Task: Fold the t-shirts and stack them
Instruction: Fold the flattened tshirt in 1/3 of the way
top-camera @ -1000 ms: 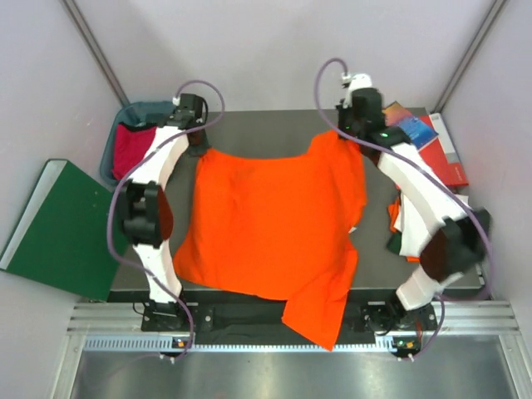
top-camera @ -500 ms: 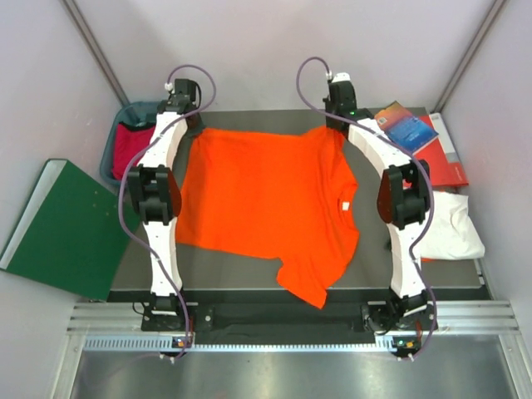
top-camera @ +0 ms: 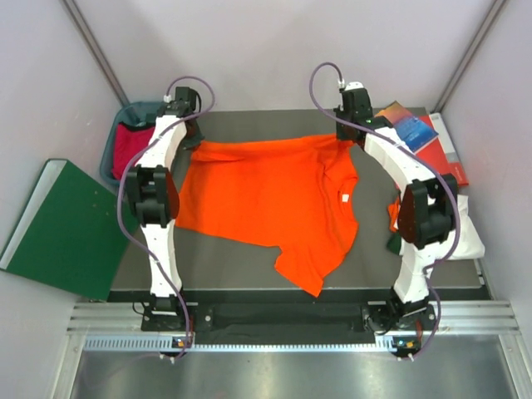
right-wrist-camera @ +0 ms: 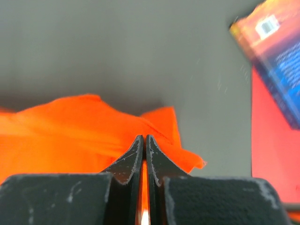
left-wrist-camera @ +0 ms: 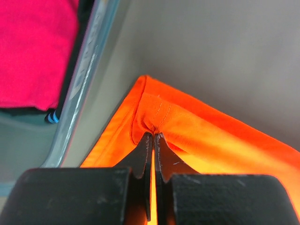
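Observation:
The orange t-shirt [top-camera: 266, 195] lies spread over the dark table, its far edge stretched between both grippers and one sleeve trailing toward the near edge. My left gripper [top-camera: 188, 133] is shut on the shirt's far-left corner [left-wrist-camera: 152, 117]. My right gripper [top-camera: 349, 135] is shut on its far-right corner [right-wrist-camera: 154, 126]. A crimson shirt [top-camera: 129, 148] lies in the teal bin [top-camera: 111, 158]. A white shirt [top-camera: 467, 237] sits on a small pile with orange and dark green fabric [top-camera: 394, 233] at the right edge.
A flat dark-green board [top-camera: 62, 229] leans left of the table. Red and blue books [top-camera: 428, 141] lie at the far right corner, also in the right wrist view [right-wrist-camera: 276, 65]. The bin's rim [left-wrist-camera: 79, 89] is close to my left gripper.
Both grippers have pulled the shirt's edge to the far side and lowered it; the shirt has slid away from the near edge and lies flatter. The right arm now covers part of the pile.

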`<act>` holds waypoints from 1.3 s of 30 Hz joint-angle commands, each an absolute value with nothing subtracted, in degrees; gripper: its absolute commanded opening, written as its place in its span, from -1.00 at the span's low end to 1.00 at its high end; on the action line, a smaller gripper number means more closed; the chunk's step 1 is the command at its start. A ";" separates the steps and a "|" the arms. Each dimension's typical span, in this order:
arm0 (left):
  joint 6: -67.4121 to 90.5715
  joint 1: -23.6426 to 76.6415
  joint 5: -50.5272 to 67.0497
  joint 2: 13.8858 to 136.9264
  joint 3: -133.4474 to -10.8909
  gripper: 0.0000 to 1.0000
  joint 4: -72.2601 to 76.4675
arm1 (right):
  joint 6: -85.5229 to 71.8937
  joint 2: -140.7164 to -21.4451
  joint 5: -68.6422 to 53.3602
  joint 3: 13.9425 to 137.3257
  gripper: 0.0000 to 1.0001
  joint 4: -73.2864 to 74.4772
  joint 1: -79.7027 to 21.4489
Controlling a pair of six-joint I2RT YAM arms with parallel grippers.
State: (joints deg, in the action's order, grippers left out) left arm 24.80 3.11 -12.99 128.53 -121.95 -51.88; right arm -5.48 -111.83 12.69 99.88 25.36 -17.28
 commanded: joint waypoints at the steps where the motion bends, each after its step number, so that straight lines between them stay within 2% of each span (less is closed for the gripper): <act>1: 26.72 1.93 -15.20 124.89 -122.34 -1.00 -55.45 | -6.86 -102.31 9.67 94.58 -1.00 29.96 -19.60; 7: 27.95 1.93 -15.12 127.88 -124.98 -1.00 -57.92 | -8.35 -97.12 4.92 87.72 -1.00 36.90 -23.64; 8: 28.04 1.93 -14.94 128.32 -125.07 -0.92 -58.09 | -8.87 -97.12 4.14 87.11 -1.00 39.52 -24.34; 9: 28.04 1.93 -14.25 129.28 -125.24 -0.41 -58.88 | -9.22 -97.64 3.09 86.93 -1.00 40.86 -24.52; 11: 28.39 1.85 -13.98 130.25 -126.91 -0.07 -60.64 | -9.67 -98.61 0.28 86.75 -1.00 45.06 -25.22; 12: 29.08 1.93 -13.71 130.60 -127.09 0.20 -61.17 | -9.93 -99.57 -1.30 86.66 -1.00 46.39 -25.57; 14: 30.32 1.93 -14.15 129.91 -126.91 0.94 -62.22 | -10.28 -100.37 -3.68 85.44 -1.00 48.59 -26.89; 18: 30.24 2.02 -11.87 125.69 -123.23 0.98 -58.20 | -10.81 -101.07 -6.23 82.97 -1.00 50.10 -29.09; 25: 29.44 2.28 -8.53 125.86 -121.38 0.98 -57.92 | -9.67 -101.16 -8.17 83.23 -0.99 56.41 -32.43; 26: 29.36 2.37 -8.53 125.95 -121.12 0.98 -58.01 | -9.41 -102.29 -9.13 83.23 -0.92 57.64 -32.69; 27: 29.27 2.37 -8.44 125.95 -120.85 0.98 -57.83 | -8.97 -102.91 -9.49 83.15 -0.81 58.79 -32.87; 28: 29.09 2.46 -8.26 125.95 -120.50 0.98 -57.92 | -9.31 -103.18 -9.41 82.45 -0.57 60.10 -32.96; 29: 28.83 2.55 -8.00 125.86 -120.50 0.98 -57.66 | -9.32 -102.75 -9.75 82.18 -0.17 60.38 -32.87; 31: 28.39 2.72 -7.91 125.68 -120.59 0.98 -57.57 | -10.10 -101.43 -7.92 82.44 0.24 59.86 -32.96; 32: 27.95 2.72 -7.65 125.68 -120.59 0.98 -57.39 | -10.19 -99.69 -6.08 83.05 0.70 59.51 -32.87; 33: 27.78 2.72 -7.30 125.77 -120.59 0.98 -57.13 | -10.46 -98.97 -4.76 83.84 0.89 59.15 -32.78; 34: 27.69 2.81 -7.12 125.77 -120.59 0.98 -57.04 | -11.16 -98.36 -3.62 85.50 0.99 58.19 -32.70; 39: 27.69 3.08 -5.45 126.65 -120.67 0.98 -56.87 | -12.30 -100.89 -1.05 87.45 0.96 53.45 -31.73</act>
